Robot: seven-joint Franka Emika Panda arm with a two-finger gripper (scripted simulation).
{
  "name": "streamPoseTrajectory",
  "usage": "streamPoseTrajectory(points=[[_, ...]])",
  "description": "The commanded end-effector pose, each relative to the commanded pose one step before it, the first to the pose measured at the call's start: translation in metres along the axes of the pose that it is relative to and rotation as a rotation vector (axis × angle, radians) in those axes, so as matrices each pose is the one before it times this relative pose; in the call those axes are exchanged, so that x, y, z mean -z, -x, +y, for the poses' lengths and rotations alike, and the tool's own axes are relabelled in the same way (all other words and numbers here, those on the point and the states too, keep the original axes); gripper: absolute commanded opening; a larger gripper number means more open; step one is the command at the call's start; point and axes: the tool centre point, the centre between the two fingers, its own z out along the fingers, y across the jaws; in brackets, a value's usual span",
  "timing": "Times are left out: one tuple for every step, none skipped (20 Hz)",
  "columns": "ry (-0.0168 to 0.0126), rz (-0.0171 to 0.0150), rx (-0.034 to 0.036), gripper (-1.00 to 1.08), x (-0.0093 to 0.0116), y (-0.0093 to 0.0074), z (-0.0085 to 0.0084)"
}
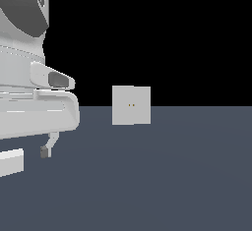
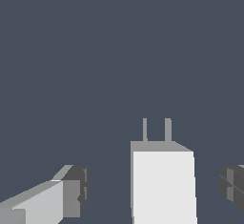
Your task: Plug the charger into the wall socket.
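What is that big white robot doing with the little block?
A robot arm is getting ready to pick up the charger, a small white block with two prongs. Its gripper is open, with one finger on each side of the charger, not touching it yet. The wall socket, a grey square plate with two tiny holes, stands apart on the dark floor, waiting for the plug.

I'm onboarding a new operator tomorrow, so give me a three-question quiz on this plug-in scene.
1. True or false: the gripper is shut on the charger.
2. How many prongs show on the charger in the wrist view?
3. The wall socket is: A) lying flat, B) standing upright, C) held by the arm.

Key: 1 false, the fingers stand apart from it; 2 two; 3 B.
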Motion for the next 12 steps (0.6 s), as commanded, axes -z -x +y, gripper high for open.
streamPoseTrajectory(points=[[0.00066,0.00111,-0.00015,1.00,-0.00358,-0.00028,0.00030],[0.00000,0.00000,0.00000,1.00,-0.00026,0.00000,0.00000],[0.00000,0.00000,0.00000,-1.00,0.00000,0.00000,0.00000],[0.00000,0.00000,0.00000,-1.00,0.00000,0.00000,0.00000],[0.00000,0.00000,0.00000,-1.00,0.00000,0.00000,0.00000],[0.00000,0.00000,0.00000,-1.00,0.00000,0.00000,0.00000],[0.00000,0.00000,0.00000,-1.00,0.00000,0.00000,0.00000],[0.00000,0.00000,0.00000,-1.00,0.00000,0.00000,0.00000],[0.00000,0.00000,0.00000,-1.00,0.00000,0.00000,0.00000],[0.00000,0.00000,0.00000,-1.00,0.00000,0.00000,0.00000],[0.00000,0.00000,0.00000,-1.00,0.00000,0.00000,0.00000],[0.00000,0.00000,0.00000,-1.00,0.00000,0.00000,0.00000]])
